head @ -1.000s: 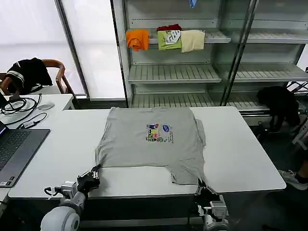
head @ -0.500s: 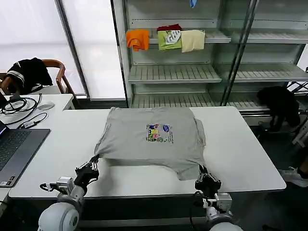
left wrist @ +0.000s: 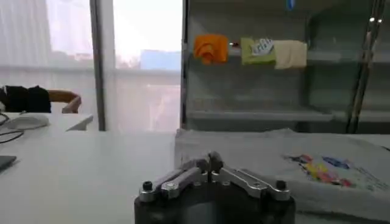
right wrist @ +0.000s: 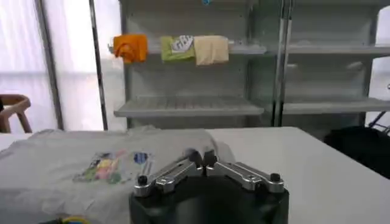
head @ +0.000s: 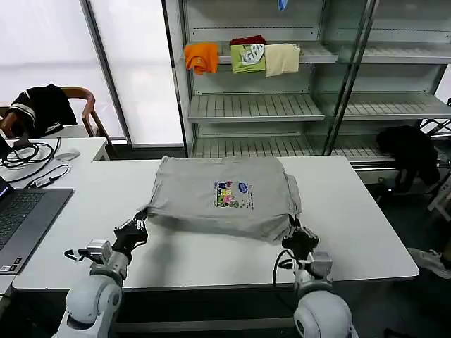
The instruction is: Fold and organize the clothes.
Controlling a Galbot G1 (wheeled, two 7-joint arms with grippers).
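Note:
The clothes are one light grey T-shirt (head: 218, 193) with a small multicoloured chest print, spread on the white table (head: 356, 232). Its near hem is lifted off the table and sags between my two grippers. My left gripper (head: 136, 225) is shut on the hem's left corner, and my right gripper (head: 297, 229) is shut on the right corner. In the left wrist view the closed left gripper (left wrist: 208, 161) sits in front of the shirt (left wrist: 292, 167). In the right wrist view the shut right gripper (right wrist: 202, 159) is against the shirt (right wrist: 79, 167).
A laptop (head: 20, 220), cables and a mouse (head: 67, 155) lie on the desk to the left, near a chair with a black garment (head: 42, 105). Behind the table, shelves (head: 257, 107) hold orange, green and cream folded garments (head: 243, 58). Another black garment (head: 412, 151) hangs at right.
Both grippers have risen from the table's front edge and moved away from me, carrying the shirt's near hem up and over towards its middle.

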